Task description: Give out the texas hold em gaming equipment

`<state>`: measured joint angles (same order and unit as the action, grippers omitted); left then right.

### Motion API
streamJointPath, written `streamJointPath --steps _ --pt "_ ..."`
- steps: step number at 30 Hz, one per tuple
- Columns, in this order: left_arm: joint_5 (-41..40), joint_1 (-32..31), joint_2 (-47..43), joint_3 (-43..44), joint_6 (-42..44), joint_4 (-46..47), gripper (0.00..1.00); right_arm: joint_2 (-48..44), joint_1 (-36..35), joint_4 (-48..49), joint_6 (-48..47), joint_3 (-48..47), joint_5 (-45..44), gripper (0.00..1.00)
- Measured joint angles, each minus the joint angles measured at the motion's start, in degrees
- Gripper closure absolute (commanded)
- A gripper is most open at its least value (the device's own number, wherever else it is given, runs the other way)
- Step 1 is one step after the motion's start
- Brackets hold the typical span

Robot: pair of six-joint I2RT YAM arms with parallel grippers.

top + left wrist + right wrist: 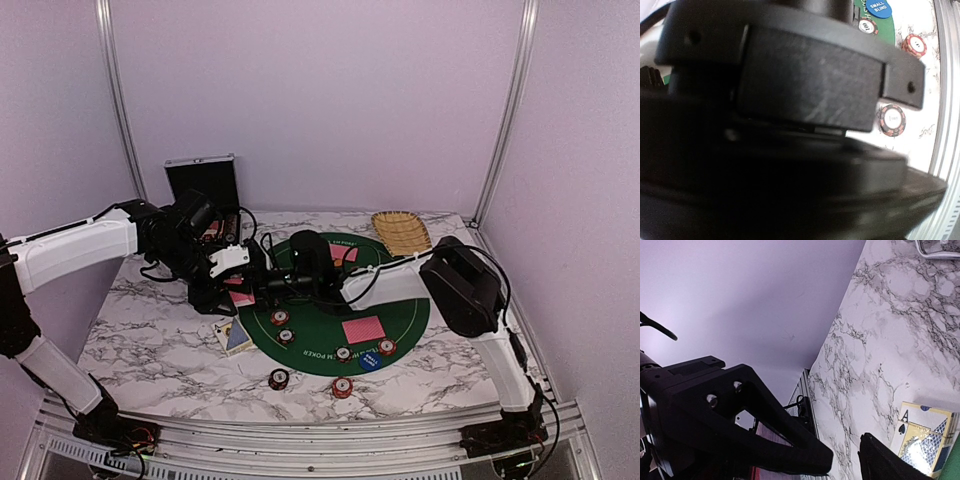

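Note:
On the round green mat point(405, 310) lie red-backed playing cards point(362, 329), with another red card at the mat's far edge. Striped poker chips point(280, 317) dot the mat's near edge, and two more lie on the marble in front of it. Three chips show in the left wrist view. A blue button disc point(371, 361) sits at the mat's front. My left gripper point(238, 288) is shut on a small stack of red cards point(240, 297) at the mat's left edge. My right gripper point(845, 462) is open, and its fingers point(790, 455) stand right at those cards. Dark gripper parts block most of the left wrist view.
A blue and gold card box point(233, 336) showing an ace of spades lies left of the mat. The open silver case point(203, 180) stands at the back left. The tan woven tray point(401, 232) sits at the back right. Both arms meet over the mat's left half.

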<state>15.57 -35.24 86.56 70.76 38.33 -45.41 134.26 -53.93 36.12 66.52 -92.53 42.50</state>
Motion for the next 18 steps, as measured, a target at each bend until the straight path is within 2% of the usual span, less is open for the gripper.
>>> streamJointPath --steps 10,18 --pt "-0.2 0.0 0.3 0.0 0.0 -0.5 0.97 1.0 0.3 -2.3 0.9 -0.2 -0.7 0.30" --pt "-0.2 0.0 0.4 0.0 0.0 -1.2 0.97 -3.1 1.4 -2.8 -0.4 5.1 -1.2 0.40"
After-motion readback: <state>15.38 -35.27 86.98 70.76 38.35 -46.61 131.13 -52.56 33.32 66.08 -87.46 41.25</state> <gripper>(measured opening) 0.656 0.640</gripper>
